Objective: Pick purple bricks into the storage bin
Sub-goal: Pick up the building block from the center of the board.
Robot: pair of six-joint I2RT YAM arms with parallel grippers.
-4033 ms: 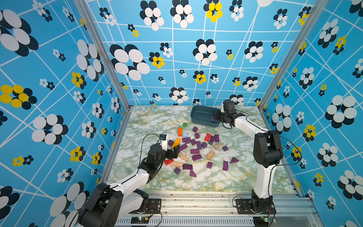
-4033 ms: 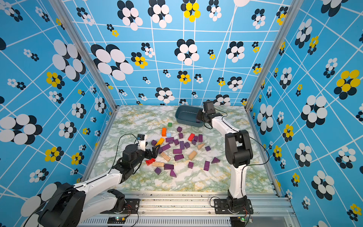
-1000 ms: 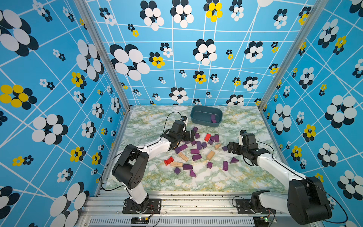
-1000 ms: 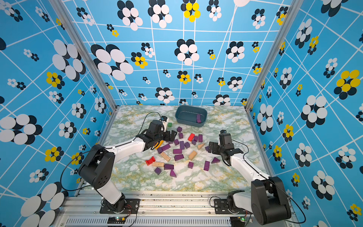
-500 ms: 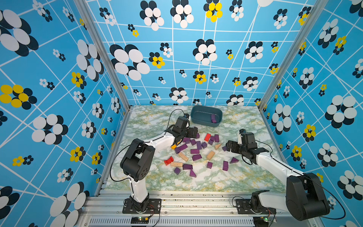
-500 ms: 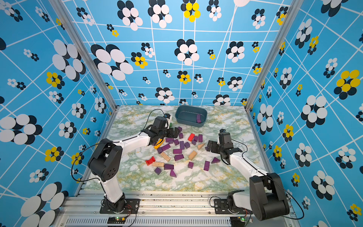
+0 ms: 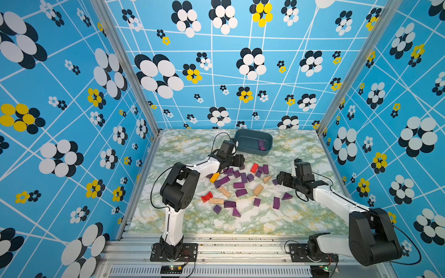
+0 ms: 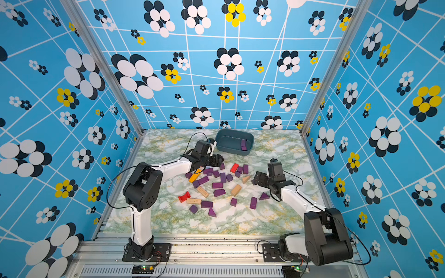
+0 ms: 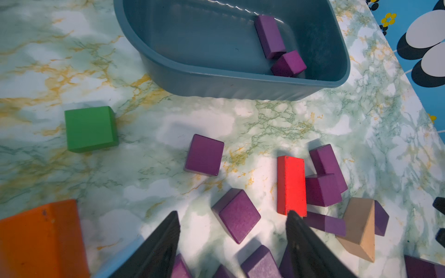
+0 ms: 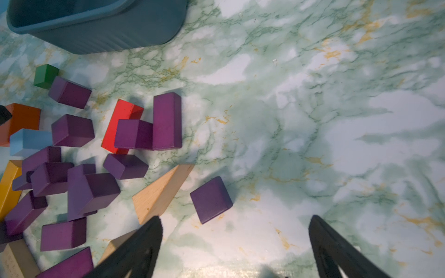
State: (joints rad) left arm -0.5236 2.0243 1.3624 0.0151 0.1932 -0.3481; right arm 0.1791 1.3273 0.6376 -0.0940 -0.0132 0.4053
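Several purple bricks [image 7: 238,185] lie scattered mid-table among other coloured blocks. The storage bin [image 7: 252,135] stands at the far side with two purple bricks [image 9: 277,45] inside. My left gripper [image 9: 233,213] is low over the far edge of the pile, near the bin, and a purple cube [image 9: 237,217] lies between its fingers with a gap on each side. My right gripper [image 10: 236,217] is open wide at the pile's right edge, and a lone purple cube [image 10: 210,199] lies just ahead of its fingertips.
A green cube [image 9: 90,128], an orange block [image 9: 41,240], a red bar [image 9: 291,185] and a tan wedge [image 9: 361,231] lie close to the left gripper. A tan wedge [image 10: 161,192] sits beside the right gripper's finger. A red arch block [image 7: 207,197] lies front left.
The left gripper's jaws have narrowed around the purple cube, and it has edged toward the bin. The right arm, at the bin four seconds ago, has hardly moved in the last second.
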